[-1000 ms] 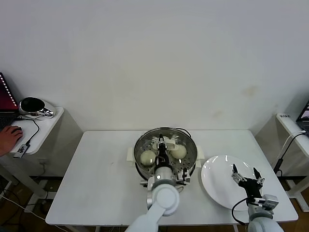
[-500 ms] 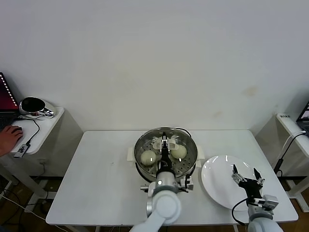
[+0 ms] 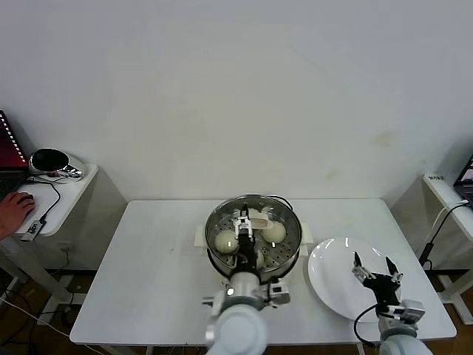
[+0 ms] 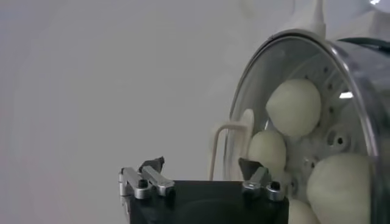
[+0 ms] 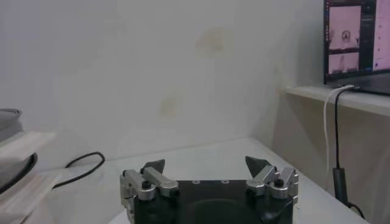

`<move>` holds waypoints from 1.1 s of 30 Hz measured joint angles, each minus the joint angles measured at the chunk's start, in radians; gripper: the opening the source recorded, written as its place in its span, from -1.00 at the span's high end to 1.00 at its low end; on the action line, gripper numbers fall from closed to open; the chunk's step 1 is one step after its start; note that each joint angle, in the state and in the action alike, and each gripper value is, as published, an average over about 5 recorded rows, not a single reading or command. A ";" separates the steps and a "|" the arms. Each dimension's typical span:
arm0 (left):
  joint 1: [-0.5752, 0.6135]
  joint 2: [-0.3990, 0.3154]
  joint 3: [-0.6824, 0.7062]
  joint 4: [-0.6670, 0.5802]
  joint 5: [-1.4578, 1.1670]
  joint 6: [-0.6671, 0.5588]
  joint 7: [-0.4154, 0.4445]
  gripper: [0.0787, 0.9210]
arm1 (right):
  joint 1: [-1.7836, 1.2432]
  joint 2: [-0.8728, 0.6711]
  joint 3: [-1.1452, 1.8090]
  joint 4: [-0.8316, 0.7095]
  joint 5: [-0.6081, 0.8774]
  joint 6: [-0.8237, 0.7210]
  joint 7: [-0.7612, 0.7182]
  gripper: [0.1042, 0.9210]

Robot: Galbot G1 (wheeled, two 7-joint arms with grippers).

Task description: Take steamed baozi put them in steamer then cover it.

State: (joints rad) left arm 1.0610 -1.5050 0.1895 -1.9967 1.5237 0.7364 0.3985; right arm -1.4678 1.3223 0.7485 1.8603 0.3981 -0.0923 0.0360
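The steel steamer (image 3: 290, 246) stands mid-table with the glass lid (image 4: 277, 58) resting on it. Its cream handle (image 4: 224, 146) sticks up at the centre. Through the lid show three baozi (image 4: 294, 107) (image 4: 267, 150) (image 4: 339, 182); two of them are plain from the head view (image 3: 225, 241) (image 3: 274, 232). My left gripper (image 3: 247, 231) (image 4: 203, 165) hovers open just off the handle, holding nothing. To the right, my right gripper (image 3: 373, 269) (image 5: 205, 163) hangs open and empty over the white plate (image 3: 336, 281).
A black cable (image 5: 82, 164) runs behind the steamer. A side table (image 3: 63, 194) at the left carries a laptop, a mouse under a person's hand (image 3: 13, 210) and a dark round object (image 3: 49, 160). A shelf with a monitor (image 5: 356, 42) stands at the right.
My left gripper has opened and let go of the lid handle, and the left arm has drawn back toward me. The right arm has barely moved.
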 measured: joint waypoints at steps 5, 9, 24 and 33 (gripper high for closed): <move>0.060 0.032 -0.091 -0.118 -0.197 0.000 -0.068 -0.77 | -0.029 0.003 -0.014 0.025 -0.010 0.005 -0.024 -0.76; 0.111 0.044 -0.181 -0.202 -0.383 0.000 -0.125 -0.77 | -0.052 0.008 -0.024 0.046 -0.011 0.008 -0.038 -0.76; 0.452 0.025 -0.622 -0.253 -1.060 -0.368 -0.319 -0.77 | -0.161 0.004 -0.059 0.111 -0.043 0.029 -0.063 -0.76; 0.637 -0.007 -0.685 -0.247 -1.194 -0.503 -0.361 -0.77 | -0.237 0.005 -0.065 0.162 -0.079 0.014 -0.066 -0.76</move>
State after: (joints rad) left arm 1.6976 -1.5117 -0.4950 -2.2435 0.3295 0.2330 0.0379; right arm -1.7044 1.3272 0.6836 2.0227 0.3187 -0.0781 -0.0297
